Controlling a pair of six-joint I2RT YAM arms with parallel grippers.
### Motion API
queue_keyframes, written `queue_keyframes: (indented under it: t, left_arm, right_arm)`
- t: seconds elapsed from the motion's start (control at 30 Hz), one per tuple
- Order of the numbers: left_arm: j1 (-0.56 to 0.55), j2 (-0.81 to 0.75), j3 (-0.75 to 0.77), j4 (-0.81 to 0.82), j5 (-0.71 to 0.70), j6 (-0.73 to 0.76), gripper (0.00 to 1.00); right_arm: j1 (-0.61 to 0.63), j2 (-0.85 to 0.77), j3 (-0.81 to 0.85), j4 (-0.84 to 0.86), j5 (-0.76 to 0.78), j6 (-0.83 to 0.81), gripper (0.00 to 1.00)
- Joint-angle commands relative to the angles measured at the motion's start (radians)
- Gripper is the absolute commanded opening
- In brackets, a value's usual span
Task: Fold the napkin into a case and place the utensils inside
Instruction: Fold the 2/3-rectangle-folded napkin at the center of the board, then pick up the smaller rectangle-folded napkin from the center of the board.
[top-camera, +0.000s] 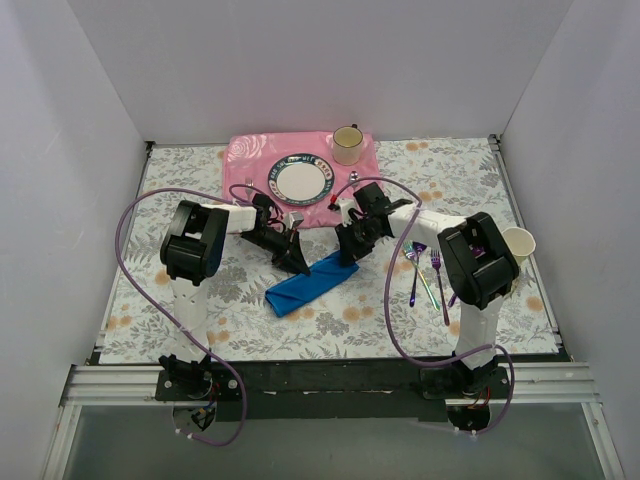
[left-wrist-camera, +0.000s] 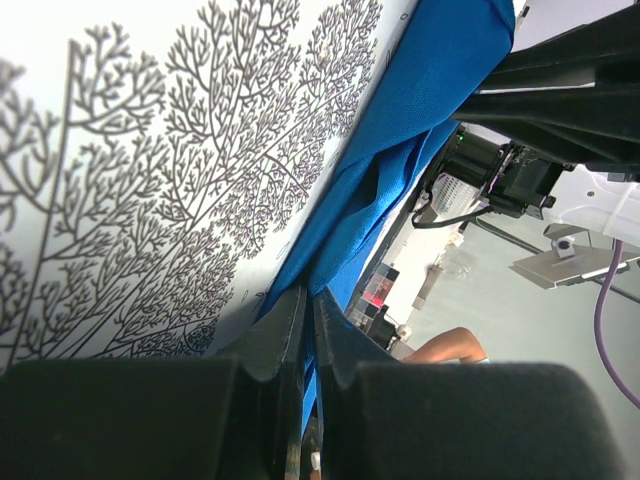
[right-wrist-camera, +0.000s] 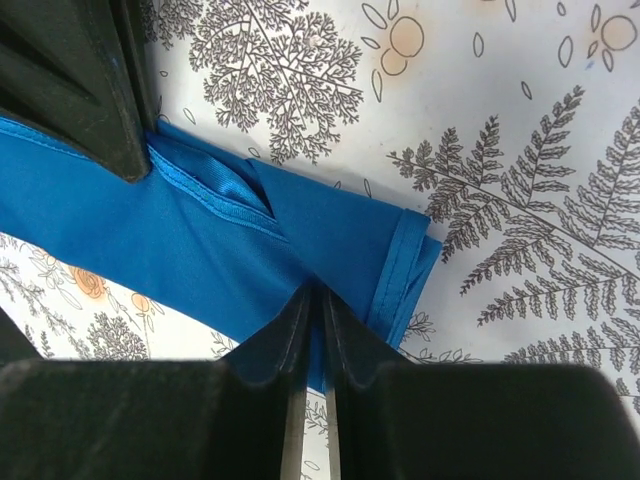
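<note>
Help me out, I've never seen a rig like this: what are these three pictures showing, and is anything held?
Two robot arms are bolted at the table's near edge. The wide picture looks from above and behind them; the other two come from a camera on each wrist, showing its own fingers. On the flowered table lie a folded blue napkin, purple utensils to its right, and a pink placemat with plate and cup. The left gripper and right gripper are pinched shut on the napkin.
</note>
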Motion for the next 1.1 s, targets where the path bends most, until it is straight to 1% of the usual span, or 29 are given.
queue_keyframes:
  t: [0.0, 0.07, 0.1, 0.17, 0.2, 0.27, 0.3, 0.33, 0.43, 0.5, 0.57, 0.73, 0.77, 0.87, 0.9, 0.97, 1.0, 1.07]
  left_arm:
    - [0.005, 0.036, -0.019, 0.004, -0.138, 0.043, 0.0]
    - [0.004, 0.041, -0.016, -0.001, -0.138, 0.049, 0.0]
    - [0.005, 0.042, -0.016, -0.004, -0.138, 0.051, 0.0]
    - [0.005, 0.042, -0.014, -0.004, -0.137, 0.054, 0.0]
    - [0.004, 0.042, -0.014, -0.005, -0.137, 0.056, 0.0]
    - [0.005, 0.042, -0.013, -0.008, -0.135, 0.063, 0.0]
    - [0.004, 0.045, -0.011, -0.011, -0.137, 0.066, 0.0]
    - [0.004, 0.045, -0.01, -0.013, -0.135, 0.071, 0.0]
    - [0.005, 0.05, -0.004, -0.025, -0.134, 0.088, 0.0]
    - [0.004, 0.053, -0.002, -0.03, -0.132, 0.092, 0.0]
    - [0.005, 0.055, -0.004, -0.031, -0.131, 0.094, 0.0]
    - [0.005, 0.056, -0.001, -0.031, -0.126, 0.097, 0.0]
    - [0.005, 0.05, -0.001, -0.031, -0.124, 0.099, 0.05]
    - [0.007, 0.035, -0.007, -0.025, -0.114, 0.097, 0.13]
    - [0.007, 0.018, -0.01, -0.022, -0.1, 0.095, 0.21]
    - [0.012, 0.003, -0.016, -0.01, -0.086, 0.088, 0.27]
    - [0.015, -0.02, -0.017, -0.008, -0.069, 0.086, 0.31]
    - [0.027, -0.05, -0.021, 0.004, -0.059, 0.089, 0.34]
  right_arm:
    - [-0.007, -0.04, -0.006, 0.016, -0.052, -0.01, 0.22]
    - [-0.004, -0.081, 0.002, 0.036, -0.107, -0.003, 0.25]
    - [-0.004, -0.093, 0.004, 0.045, -0.135, -0.001, 0.28]
    - [0.002, -0.124, 0.01, 0.063, -0.158, 0.0, 0.31]
    - [0.018, -0.129, 0.019, 0.066, -0.158, -0.01, 0.38]
    - [0.035, -0.136, 0.021, 0.077, -0.144, -0.053, 0.45]
    - [0.047, -0.135, 0.013, 0.094, -0.144, -0.065, 0.51]
    - [0.05, -0.135, 0.007, 0.108, -0.143, -0.075, 0.52]
    - [0.059, -0.106, -0.001, 0.128, -0.141, -0.105, 0.5]
    - [0.061, -0.086, 0.007, 0.126, -0.152, -0.11, 0.44]
    - [0.064, -0.06, 0.001, 0.137, -0.156, -0.102, 0.42]
    - [0.078, -0.012, -0.022, 0.169, -0.072, -0.078, 0.4]
    - [0.076, -0.005, -0.022, 0.166, -0.057, -0.073, 0.4]
    - [0.078, 0.012, -0.024, 0.159, -0.008, -0.066, 0.37]
    - [0.079, 0.02, -0.028, 0.152, 0.003, -0.067, 0.36]
    - [0.081, 0.029, -0.03, 0.146, 0.031, -0.064, 0.35]
    - [0.082, 0.034, -0.032, 0.145, 0.038, -0.064, 0.34]
    - [0.082, 0.037, -0.033, 0.145, 0.057, -0.061, 0.34]
